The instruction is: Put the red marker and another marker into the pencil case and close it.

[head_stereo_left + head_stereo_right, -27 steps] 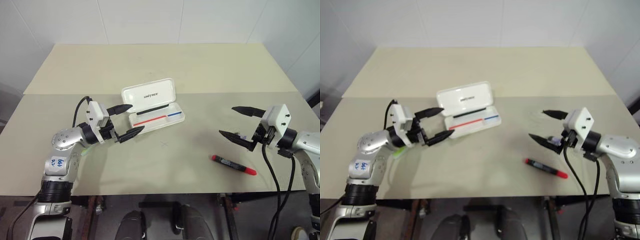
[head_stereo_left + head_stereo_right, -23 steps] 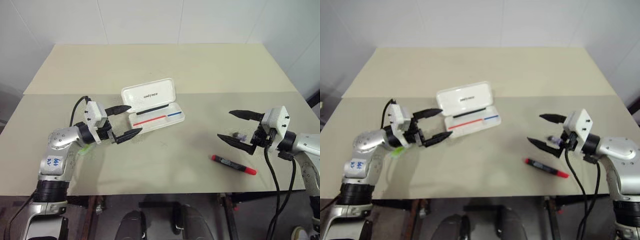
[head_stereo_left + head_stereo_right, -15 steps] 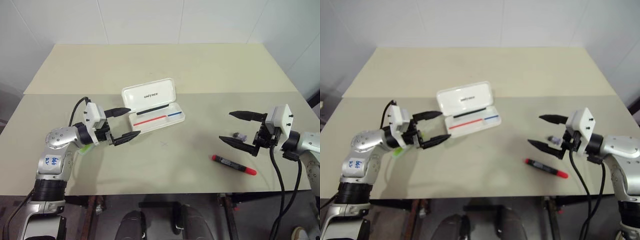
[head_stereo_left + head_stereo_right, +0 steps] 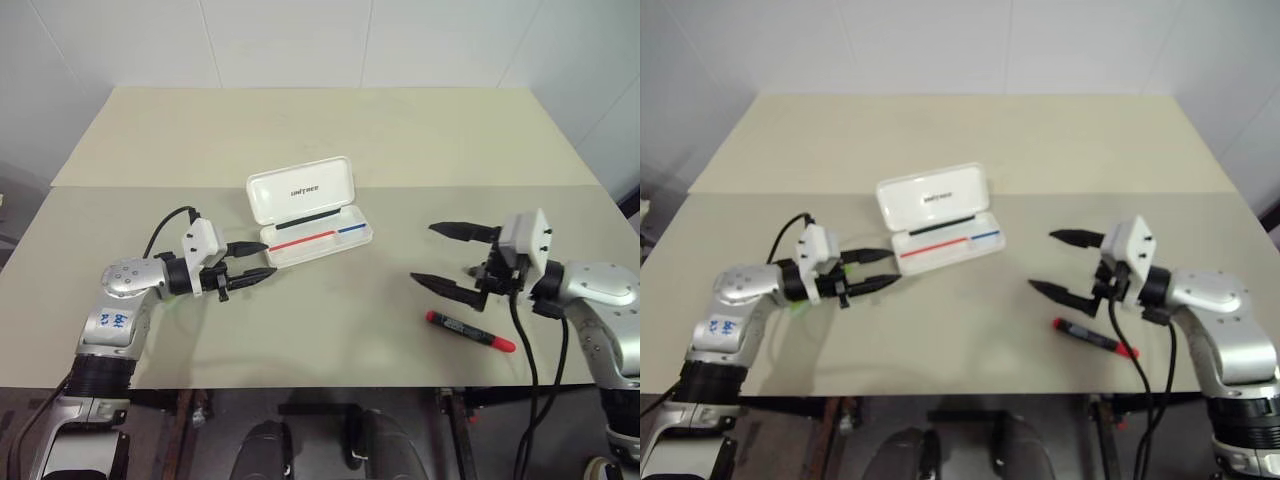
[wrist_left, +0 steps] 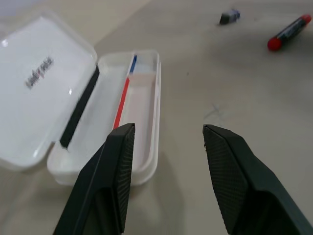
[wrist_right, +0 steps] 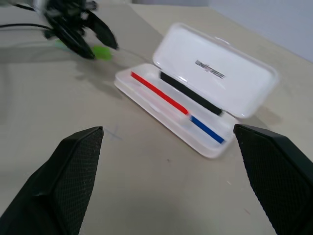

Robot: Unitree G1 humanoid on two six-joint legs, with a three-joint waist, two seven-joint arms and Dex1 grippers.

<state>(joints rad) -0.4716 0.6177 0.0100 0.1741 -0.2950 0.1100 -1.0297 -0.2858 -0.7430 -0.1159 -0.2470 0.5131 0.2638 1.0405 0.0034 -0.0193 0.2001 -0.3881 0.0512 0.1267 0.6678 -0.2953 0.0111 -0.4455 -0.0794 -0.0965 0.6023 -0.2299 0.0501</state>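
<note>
With both grippers empty, my right gripper (image 4: pixel 452 262) gaping wide, I must next grasp the slim red-capped black marker (image 4: pixel 470 331).

Glossy white plastic pencil case (image 4: pixel 310 212) on a smooth matt table (image 4: pixel 330 310).

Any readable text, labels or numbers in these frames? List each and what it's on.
"UNITREE": dark lettering on the open lid of the pencil case.
Red marker: white print on its black barrel, too small to read.
Blue handwriting on a white sticker on the left arm: not legible.
</note>
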